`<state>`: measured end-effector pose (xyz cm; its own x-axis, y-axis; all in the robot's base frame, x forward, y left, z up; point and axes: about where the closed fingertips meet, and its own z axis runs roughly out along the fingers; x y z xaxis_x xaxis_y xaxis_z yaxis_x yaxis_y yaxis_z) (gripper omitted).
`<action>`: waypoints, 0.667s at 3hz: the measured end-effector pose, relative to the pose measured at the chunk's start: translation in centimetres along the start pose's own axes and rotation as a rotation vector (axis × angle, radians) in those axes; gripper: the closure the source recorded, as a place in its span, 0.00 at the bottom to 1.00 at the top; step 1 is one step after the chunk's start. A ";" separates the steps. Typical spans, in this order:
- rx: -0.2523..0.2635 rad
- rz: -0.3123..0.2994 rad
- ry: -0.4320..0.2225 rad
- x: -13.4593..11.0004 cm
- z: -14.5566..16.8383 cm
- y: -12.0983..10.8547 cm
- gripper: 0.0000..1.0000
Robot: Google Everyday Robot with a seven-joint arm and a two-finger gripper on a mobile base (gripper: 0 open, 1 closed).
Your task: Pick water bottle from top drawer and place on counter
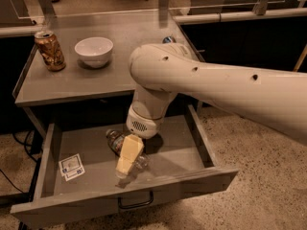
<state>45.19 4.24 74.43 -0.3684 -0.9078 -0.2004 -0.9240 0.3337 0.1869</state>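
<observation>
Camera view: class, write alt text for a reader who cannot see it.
The robot's claw hangs over the water bottle lying in the open top drawer, near a white card. A can and a white bowl stand on the counter behind.

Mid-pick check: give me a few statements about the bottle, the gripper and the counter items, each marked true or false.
1. The water bottle lies on its side in the top drawer. True.
2. The gripper hangs above the counter beside the bowl. False: it is down inside the drawer, directly over the bottle.
3. A white bowl stands on the counter. True.
4. The brown-gold can lies in the drawer. False: it stands upright on the counter, beside the bowl, near the counter's side edge.
5. A small white card lies on the drawer floor, apart from the bottle. True.
</observation>
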 end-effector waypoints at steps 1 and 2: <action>-0.008 0.008 -0.010 -0.3 0.4 0.2 0.00; -0.030 0.024 -0.035 -1.2 1.2 0.7 0.00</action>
<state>44.89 5.82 73.60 -0.3947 -0.8898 -0.2291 -0.9114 0.3474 0.2208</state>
